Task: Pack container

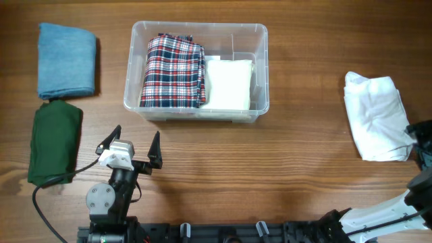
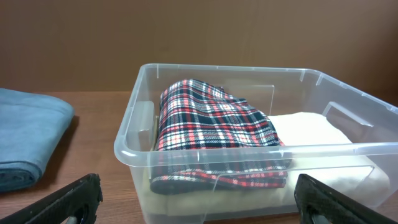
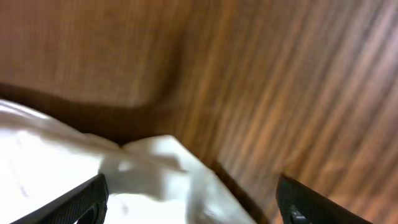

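The clear container (image 1: 262, 67) stands at the table's back centre and holds a folded plaid cloth (image 1: 173, 71) on the left and a folded white cloth (image 1: 228, 83) on the right. The left wrist view faces the container's (image 2: 134, 134) near wall, with the plaid cloth (image 2: 211, 121) behind it. My left gripper (image 1: 137, 135) (image 2: 199, 205) is open in front of the container and holds nothing. A folded white cloth (image 1: 374, 118) (image 3: 74, 174) lies at the right. My right gripper (image 1: 418, 138) (image 3: 196, 202) is open at its right edge, the cloth's corner between the spread fingers.
A folded blue cloth (image 1: 66, 61) (image 2: 28, 134) lies at the back left. A folded dark green cloth (image 1: 54, 142) sits just in front of it, left of my left arm. Bare wood lies between the container and the white cloth.
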`<action>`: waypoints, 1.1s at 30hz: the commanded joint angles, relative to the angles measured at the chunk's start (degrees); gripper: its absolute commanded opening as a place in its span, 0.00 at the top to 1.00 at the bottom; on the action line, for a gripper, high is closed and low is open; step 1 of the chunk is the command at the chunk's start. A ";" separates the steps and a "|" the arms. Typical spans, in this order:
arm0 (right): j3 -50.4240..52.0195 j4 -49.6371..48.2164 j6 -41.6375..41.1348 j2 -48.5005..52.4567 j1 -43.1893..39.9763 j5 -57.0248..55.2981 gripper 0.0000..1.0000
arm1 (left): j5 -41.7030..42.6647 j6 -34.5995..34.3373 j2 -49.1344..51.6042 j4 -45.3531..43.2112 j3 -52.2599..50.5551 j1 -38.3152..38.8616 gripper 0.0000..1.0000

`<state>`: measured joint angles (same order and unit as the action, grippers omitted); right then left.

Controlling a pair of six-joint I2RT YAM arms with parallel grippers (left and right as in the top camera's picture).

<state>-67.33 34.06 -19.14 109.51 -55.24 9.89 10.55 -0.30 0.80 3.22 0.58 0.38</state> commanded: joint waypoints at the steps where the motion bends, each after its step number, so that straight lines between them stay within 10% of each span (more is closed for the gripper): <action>1: 0.33 -2.40 4.68 2.58 0.09 8.26 0.13 | -0.35 -0.13 -0.42 0.22 -0.26 0.26 0.00; 17: 0.33 -19.74 27.96 2.64 2.60 17.22 0.02 | -0.35 -0.11 -0.42 0.22 -0.26 0.26 0.00; 33: 0.33 -16.26 31.19 5.18 8.20 16.96 0.01 | -0.35 -0.11 -0.42 0.24 -0.26 0.26 0.00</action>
<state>-67.07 17.17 10.83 113.58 -47.07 25.69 10.55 -0.30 0.80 3.22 0.58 0.38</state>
